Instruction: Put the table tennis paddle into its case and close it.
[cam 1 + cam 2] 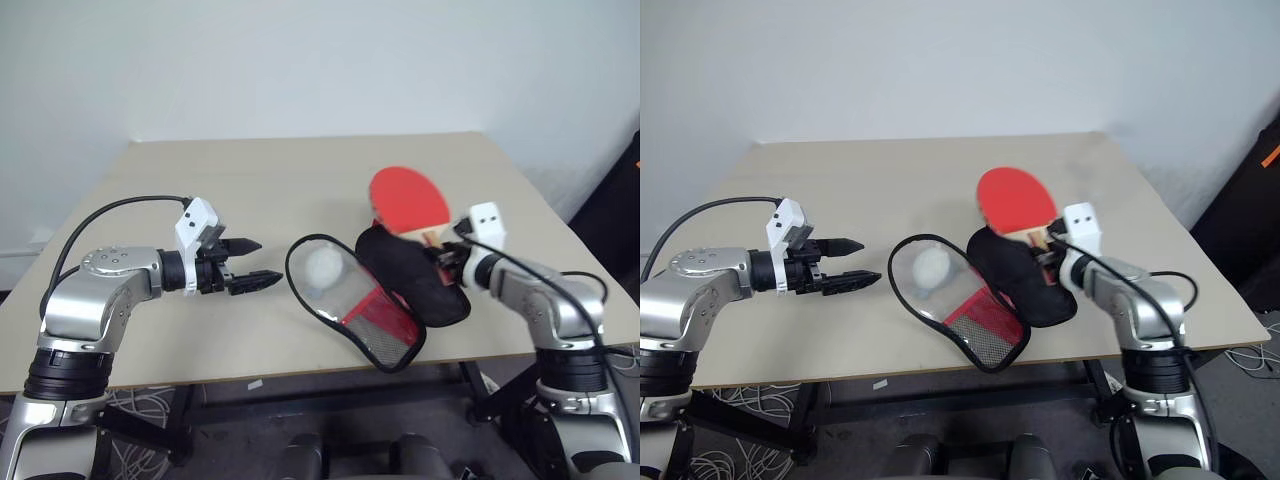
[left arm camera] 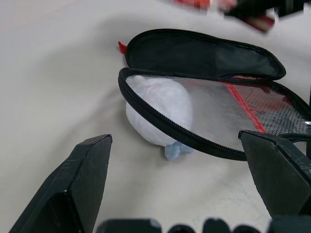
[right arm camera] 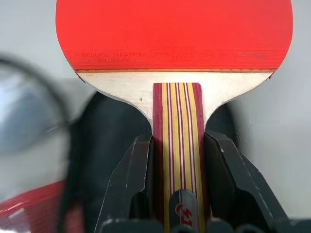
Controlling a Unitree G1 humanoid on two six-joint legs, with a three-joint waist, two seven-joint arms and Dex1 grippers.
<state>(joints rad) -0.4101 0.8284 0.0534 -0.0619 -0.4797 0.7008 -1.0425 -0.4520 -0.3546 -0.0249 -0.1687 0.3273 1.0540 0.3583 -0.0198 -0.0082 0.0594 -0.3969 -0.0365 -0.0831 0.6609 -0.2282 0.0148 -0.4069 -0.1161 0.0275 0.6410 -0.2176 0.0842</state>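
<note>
The table tennis paddle (image 3: 175, 43) is clamped by its striped handle in the right gripper (image 3: 177, 160) above the unzipped case (image 1: 375, 300); the left gripper (image 1: 252, 264) is held spread apart beside it.

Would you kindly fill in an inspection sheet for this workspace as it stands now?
Surface: beige table, bare at the back.
Job's things: paddle held by its handle above the case, which lies unzipped, lid spread open.
Clutter: white ball under the case's clear pocket.
Grippers: left gripper open, beside the case, holding nothing; right gripper shut on the paddle handle.
Cables: black cable on the left arm; another on the right arm.
Surroundings: plain white wall.
</note>
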